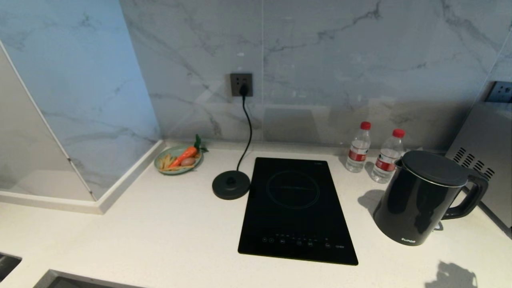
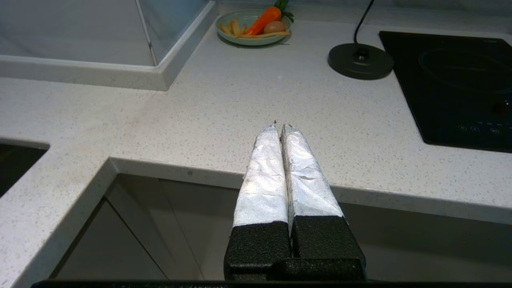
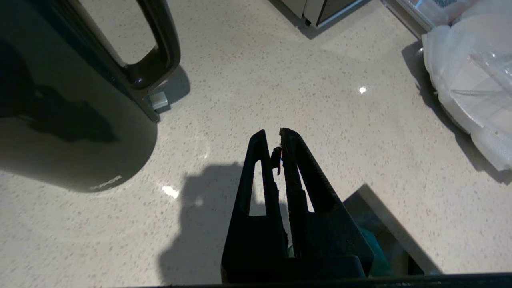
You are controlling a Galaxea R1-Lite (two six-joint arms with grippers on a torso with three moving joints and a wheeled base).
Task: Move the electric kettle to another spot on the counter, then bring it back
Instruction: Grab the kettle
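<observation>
The electric kettle (image 1: 420, 200), glossy black with a flat lid, stands upright on the right side of the white speckled counter (image 1: 160, 232), its loop handle pointing right. It is off its round power base (image 1: 231, 185). In the right wrist view the kettle (image 3: 60, 120) and its handle (image 3: 160, 48) lie just beyond my right gripper (image 3: 274, 134), which hovers shut over bare counter, apart from the kettle. My left gripper (image 2: 279, 126), with white-wrapped fingers, is shut and empty over the counter's front edge. Neither arm shows in the head view.
A black cooktop (image 1: 294, 208) is set in the middle of the counter. Two red-capped water bottles (image 1: 358, 148) stand behind the kettle. A steel appliance (image 1: 484, 160) is at the far right. A green plate of toy food (image 1: 179, 160) is at the back left. Clear plastic wrapping (image 3: 472, 72) lies near the right gripper.
</observation>
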